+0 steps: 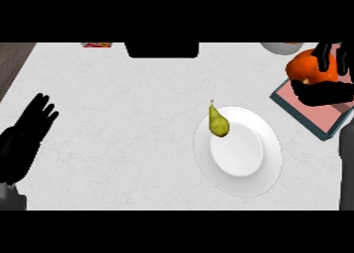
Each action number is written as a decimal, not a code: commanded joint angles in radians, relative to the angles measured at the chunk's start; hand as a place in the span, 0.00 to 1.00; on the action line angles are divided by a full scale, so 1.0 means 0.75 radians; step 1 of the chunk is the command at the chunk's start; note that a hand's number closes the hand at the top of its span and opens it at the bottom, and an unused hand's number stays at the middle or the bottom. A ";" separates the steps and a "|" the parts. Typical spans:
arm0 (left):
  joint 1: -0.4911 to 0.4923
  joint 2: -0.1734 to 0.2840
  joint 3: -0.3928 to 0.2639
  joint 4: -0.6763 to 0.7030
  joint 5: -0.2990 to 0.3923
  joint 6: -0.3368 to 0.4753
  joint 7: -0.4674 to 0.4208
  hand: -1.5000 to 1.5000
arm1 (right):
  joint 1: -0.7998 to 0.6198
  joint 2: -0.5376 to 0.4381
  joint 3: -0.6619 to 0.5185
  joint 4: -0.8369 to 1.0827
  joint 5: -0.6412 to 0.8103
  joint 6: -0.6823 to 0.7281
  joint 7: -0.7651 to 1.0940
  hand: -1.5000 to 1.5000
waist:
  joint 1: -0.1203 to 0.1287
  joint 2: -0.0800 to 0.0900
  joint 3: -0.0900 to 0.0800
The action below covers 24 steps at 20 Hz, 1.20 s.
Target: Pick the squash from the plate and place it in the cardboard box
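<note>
An orange squash [305, 66] hangs at the upper right, over the far corner of the cardboard box [320, 112], a flat box with a pinkish inside and a teal rim. My right hand [327, 90] is shut on the squash, fingers curled over its top and thumb under it, hiding part of it. To the left of the box lies the white plate [245, 153]. A small green pear-shaped fruit [218, 122] rests on the plate's upper left rim. My left hand [26, 133] rests open at the left edge, fingers up.
A black object [163, 49] stands at the back edge of the white counter. Beside it at the back left is a small red and yellow item [97, 45]. A white bowl [281, 47] sits at the back right. Dark wood shows at the far left.
</note>
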 commanded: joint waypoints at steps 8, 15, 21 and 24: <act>0.004 -0.011 -0.005 0.048 -0.031 -0.014 -0.076 0.50 | -0.093 -0.232 -0.151 0.498 -0.026 -0.255 -0.289 1.00 | 0.013 0.006 0.000; 0.011 -0.020 -0.009 0.009 -0.036 0.011 -0.027 0.50 | -0.099 -0.254 -0.159 0.783 -0.040 -0.446 -0.449 1.00 | 0.011 0.004 0.000; 0.041 -0.040 -0.045 -0.137 -0.026 0.033 0.070 0.50 | -0.082 -0.344 -0.240 1.053 -0.110 -0.518 -0.644 1.00 | 0.018 0.004 0.001; -0.008 -0.033 -0.030 -0.021 -0.021 0.009 0.011 0.50 | -0.115 -0.241 -0.206 1.213 -0.091 -0.470 -0.540 1.00 | 0.029 0.011 0.001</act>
